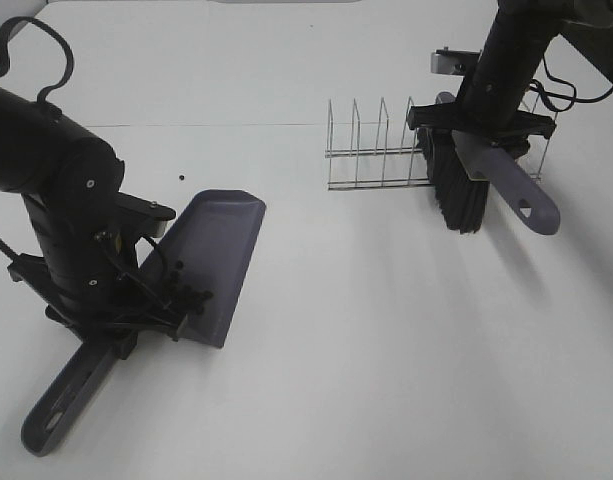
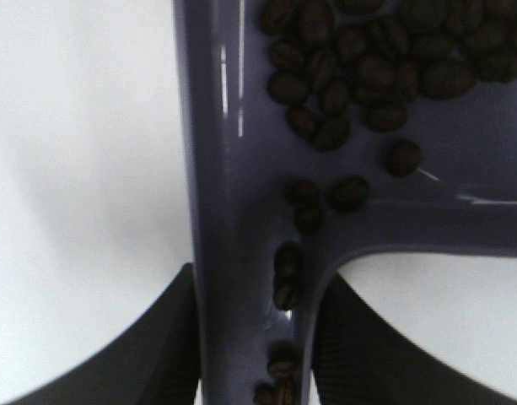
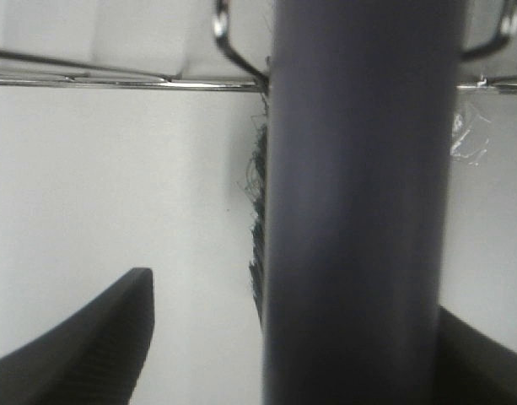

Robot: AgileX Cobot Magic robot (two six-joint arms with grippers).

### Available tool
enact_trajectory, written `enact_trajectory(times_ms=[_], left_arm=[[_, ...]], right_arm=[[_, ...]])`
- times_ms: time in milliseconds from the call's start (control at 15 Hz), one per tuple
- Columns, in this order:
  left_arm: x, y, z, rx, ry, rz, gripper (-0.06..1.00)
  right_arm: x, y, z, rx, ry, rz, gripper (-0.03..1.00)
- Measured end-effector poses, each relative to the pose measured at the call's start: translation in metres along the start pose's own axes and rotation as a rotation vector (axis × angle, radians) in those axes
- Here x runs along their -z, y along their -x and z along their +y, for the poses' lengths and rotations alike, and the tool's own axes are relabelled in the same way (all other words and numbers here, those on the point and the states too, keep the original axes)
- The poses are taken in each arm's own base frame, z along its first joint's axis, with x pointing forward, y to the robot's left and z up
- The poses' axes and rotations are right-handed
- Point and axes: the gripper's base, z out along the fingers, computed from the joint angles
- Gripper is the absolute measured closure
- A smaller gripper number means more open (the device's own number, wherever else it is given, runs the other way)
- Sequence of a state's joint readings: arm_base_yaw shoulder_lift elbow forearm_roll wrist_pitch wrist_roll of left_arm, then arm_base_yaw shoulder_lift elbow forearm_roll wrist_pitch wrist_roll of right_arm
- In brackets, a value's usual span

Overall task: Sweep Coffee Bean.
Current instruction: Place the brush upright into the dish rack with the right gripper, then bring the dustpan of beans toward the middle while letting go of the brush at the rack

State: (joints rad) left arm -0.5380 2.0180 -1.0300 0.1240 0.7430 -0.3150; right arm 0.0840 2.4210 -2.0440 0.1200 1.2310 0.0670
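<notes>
A purple-grey dustpan (image 1: 226,235) lies on the white table at the left. Several coffee beans (image 1: 189,295) sit heaped at its handle end; in the left wrist view, beans (image 2: 368,59) fill the pan and a few trail down its handle (image 2: 233,169). One stray bean (image 1: 180,177) lies on the table beyond the pan. My left gripper (image 1: 126,330) (image 2: 254,337) is shut on the dustpan handle. My right gripper (image 1: 478,118) (image 3: 296,337) straddles the grey handle (image 3: 355,211) of a black-bristled brush (image 1: 456,195). One finger (image 3: 81,346) stands apart from the handle, the other touches it.
A wire rack (image 1: 371,150) stands at the back right, with the brush at its right end; its wires (image 3: 115,80) show in the right wrist view. The dustpan handle's free end (image 1: 56,410) points to the front left corner. The brush handle (image 1: 526,200) sticks out toward the front right.
</notes>
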Motion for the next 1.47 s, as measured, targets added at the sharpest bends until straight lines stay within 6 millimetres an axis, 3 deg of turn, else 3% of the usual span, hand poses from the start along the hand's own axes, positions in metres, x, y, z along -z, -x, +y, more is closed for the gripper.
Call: enact_trajectory(times_ms=[200,467,733,1067,1333,1467], left_arm=[[0.000,0.000,-0.002,0.041,-0.020,0.006,0.63],[0.001,0.000,-0.004,0.065,-0.038,0.003,0.63],[0.008,0.018,-0.006,0.068,-0.066,-0.037,0.63],[0.006,0.036,0.002,0.133,-0.100,-0.041,0.63],[0.005,0.037,0.002,0.135,-0.105,-0.046,0.62],[0.006,0.039,0.002,0.137,-0.106,-0.051,0.49]], right_arm=[[0.011,0.000,0.002,0.002,0.006,-0.024,0.32],[0.061,-0.003,0.007,0.021,0.016,-0.128,0.32],[0.086,-0.006,0.009,0.048,0.020,-0.182,0.32],[0.089,-0.007,0.010,0.049,0.023,-0.190,0.32],[0.091,-0.007,0.010,0.050,0.024,-0.195,0.32],[0.091,-0.007,0.010,0.049,0.025,-0.195,0.32]])
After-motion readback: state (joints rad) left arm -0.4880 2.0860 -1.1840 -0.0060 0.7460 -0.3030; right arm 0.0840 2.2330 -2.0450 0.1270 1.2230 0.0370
